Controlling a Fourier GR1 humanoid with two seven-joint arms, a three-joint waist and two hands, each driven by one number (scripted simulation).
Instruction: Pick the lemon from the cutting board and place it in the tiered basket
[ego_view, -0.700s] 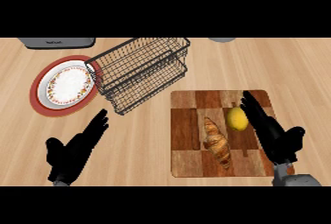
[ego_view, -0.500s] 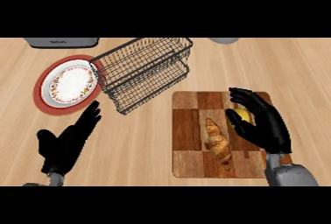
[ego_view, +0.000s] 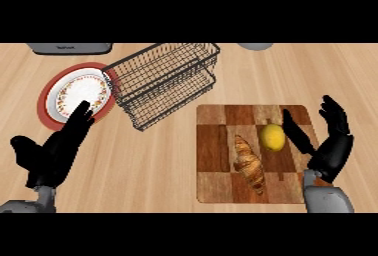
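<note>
Head view: right robot hand (ego_view: 330, 145) spread wide beside the lemon (ego_view: 272, 137), its thumb overlapping the cutting board (ego_view: 221, 150).

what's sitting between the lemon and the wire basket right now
In the head view, only bare surface: a strip of the checkered wooden cutting board, then light wooden counter, separates the yellow lemon from the black wire tiered basket.

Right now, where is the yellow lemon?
In the head view the lemon lies on the cutting board at the right side, just right of the croissant and beside the open right hand.
</note>
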